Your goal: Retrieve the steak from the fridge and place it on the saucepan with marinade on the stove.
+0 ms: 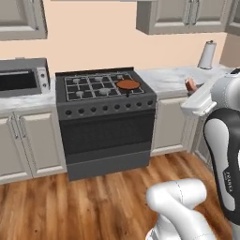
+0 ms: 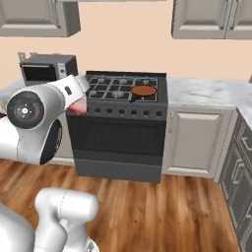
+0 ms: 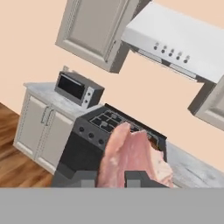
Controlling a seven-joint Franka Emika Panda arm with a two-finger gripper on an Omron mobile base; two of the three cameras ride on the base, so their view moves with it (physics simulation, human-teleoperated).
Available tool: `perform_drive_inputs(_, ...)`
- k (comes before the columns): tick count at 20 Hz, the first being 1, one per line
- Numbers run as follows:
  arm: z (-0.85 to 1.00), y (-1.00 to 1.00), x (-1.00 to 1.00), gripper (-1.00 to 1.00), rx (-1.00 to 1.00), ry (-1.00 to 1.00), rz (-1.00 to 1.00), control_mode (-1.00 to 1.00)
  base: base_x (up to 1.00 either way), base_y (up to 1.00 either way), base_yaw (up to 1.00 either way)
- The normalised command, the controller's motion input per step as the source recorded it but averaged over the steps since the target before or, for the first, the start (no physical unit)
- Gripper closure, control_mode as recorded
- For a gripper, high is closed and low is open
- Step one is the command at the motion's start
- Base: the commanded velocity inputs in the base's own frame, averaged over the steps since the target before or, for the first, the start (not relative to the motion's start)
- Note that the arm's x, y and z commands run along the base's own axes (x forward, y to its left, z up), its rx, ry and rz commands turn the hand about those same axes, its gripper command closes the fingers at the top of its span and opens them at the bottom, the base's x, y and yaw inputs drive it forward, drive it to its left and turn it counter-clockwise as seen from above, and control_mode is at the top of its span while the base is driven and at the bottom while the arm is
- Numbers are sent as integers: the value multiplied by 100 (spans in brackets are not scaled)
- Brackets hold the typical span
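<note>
Gripper [image 3: 111,178] is clamped on the steak [image 3: 131,158], whose pink slab stands up between the two dark fingertips in the hand view and hides part of the range beyond it. From the right base view a reddish edge of the meat peeks out below the white wrist, well short of the stove [image 2: 119,125] and out over the wooden floor [image 2: 162,211]. The saucepan with marinade [image 1: 128,85] sits on the near right burner, its orange-brown inside open and its dark handle pointing toward the front knobs. The carry step seems to be in hand, with placement still to come. To do it well, the arm should travel high enough to pass the grates and the pan rim, centre the slab over the round interior and not the handle, then lower until the meat rests inside before the jaws part, since a limp slab released off-centre could drape over the rim.
</note>
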Motion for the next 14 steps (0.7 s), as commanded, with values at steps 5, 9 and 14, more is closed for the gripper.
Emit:
perform_drive_inputs(5,0,0,0,100,0,0,0,100,100,-46,19)
perform_drive_inputs(9,0,0,0,100,0,0,0,100,100,-7,15)
perform_drive_inputs(14,0,0,0,100,0,0,0,100,100,0,10)
